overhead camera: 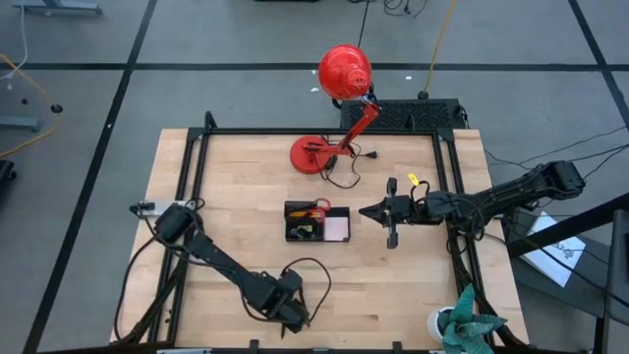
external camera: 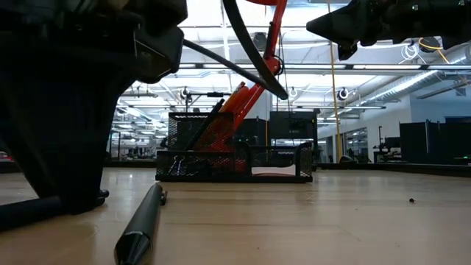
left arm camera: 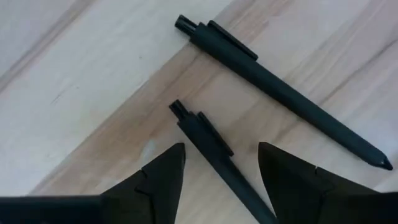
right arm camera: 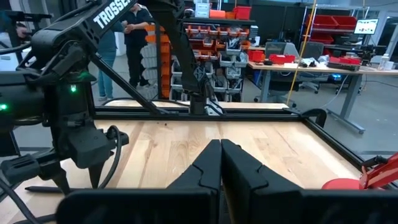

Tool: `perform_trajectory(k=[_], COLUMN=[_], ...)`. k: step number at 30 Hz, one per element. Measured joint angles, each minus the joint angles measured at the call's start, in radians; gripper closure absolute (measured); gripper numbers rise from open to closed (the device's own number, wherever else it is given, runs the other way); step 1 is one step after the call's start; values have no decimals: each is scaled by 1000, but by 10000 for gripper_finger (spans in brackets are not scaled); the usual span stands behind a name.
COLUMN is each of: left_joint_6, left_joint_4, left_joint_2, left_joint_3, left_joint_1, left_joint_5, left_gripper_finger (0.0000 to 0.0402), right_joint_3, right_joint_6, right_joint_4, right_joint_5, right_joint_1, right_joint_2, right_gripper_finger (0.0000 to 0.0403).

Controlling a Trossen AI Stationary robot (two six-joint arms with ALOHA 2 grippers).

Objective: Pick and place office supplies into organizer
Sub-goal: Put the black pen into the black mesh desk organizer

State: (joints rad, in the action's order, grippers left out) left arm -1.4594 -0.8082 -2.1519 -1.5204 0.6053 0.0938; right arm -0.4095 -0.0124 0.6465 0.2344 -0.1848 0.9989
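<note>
Two black pens lie flat on the wooden table near its front edge, side by side in the left wrist view: a nearer pen point(left arm camera: 208, 143) and a farther pen point(left arm camera: 280, 93). My left gripper point(left arm camera: 221, 171) points down over the nearer pen, open, with one finger on each side of its barrel and a gap to it. The low view shows a pen point(external camera: 143, 224) beside that gripper point(external camera: 66, 147). The black organizer point(overhead camera: 289, 208) stands mid-table with a pink pad point(overhead camera: 337, 228) in it. My right gripper point(overhead camera: 366, 209) hovers shut, level, to the organizer's right.
A red desk lamp point(overhead camera: 339, 74) stands on its round base point(overhead camera: 313, 154) behind the organizer. A black frame point(overhead camera: 197, 167) borders the table. A small potted plant point(overhead camera: 460, 324) sits at the front right corner. People stand in the room beyond the table point(right arm camera: 127, 37).
</note>
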Motion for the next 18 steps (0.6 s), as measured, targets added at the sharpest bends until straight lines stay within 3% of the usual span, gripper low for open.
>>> perform_trajectory(k=[7, 18], left_joint_6=[82, 151], left_joint_4=[-6, -58], left_joint_2=[-12, -14], left_joint_3=[1, 3], left_joint_1=[3, 33], left_joint_5=[-13, 16], left_gripper_finger=[203, 339], right_joint_3=[0, 0], right_joint_6=[0, 0], right_joint_4=[0, 0], right_joint_5=[0, 0], right_joint_1=[0, 0], right_joint_2=[0, 0], right_gripper_finger=[399, 399])
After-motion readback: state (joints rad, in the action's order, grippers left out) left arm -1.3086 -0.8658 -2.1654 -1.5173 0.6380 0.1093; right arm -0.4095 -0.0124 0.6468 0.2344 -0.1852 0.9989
